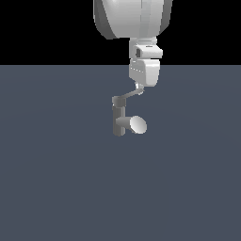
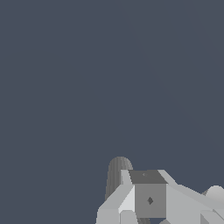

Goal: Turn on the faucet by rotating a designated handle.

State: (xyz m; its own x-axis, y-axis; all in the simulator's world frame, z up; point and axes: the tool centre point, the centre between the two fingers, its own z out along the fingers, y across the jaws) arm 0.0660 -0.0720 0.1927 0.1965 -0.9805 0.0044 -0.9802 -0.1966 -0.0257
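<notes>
Overall, one flat slate-blue floor (image 1: 56, 188), plain and unmarked, fills the lower part of the exterior view; above its straight far edge the backdrop (image 1: 37, 28) is solid black. No walls or furniture show.

Faucet (image 1: 119, 117): small grey upright post standing on the floor near the middle of the exterior view. A short thick spout (image 1: 132, 124) sticks out toward the exterior view's right and ends in a pale round face.

Handle (image 1: 128, 96): thin grey bar leaving the post's top cap, rising slightly toward the exterior view's right. Its far end meets the underside of the gripper.

Arm (image 1: 132, 19): large white body entering from the top edge, hanging straight down over the faucet.

Gripper (image 1: 140, 89): at the tip of the handle, touching or just beside it. The fingers are too small and too hidden by the hand body to judge, so whether they are spread or closed on the bar cannot be told.

Wrist view: mostly bare floor (image 2: 87, 78); the pale blocky gripper (image 2: 148, 199) body sits at one edge, with a ribbed grey rounded part (image 2: 117, 170) showing just behind it, identity unclear.
</notes>
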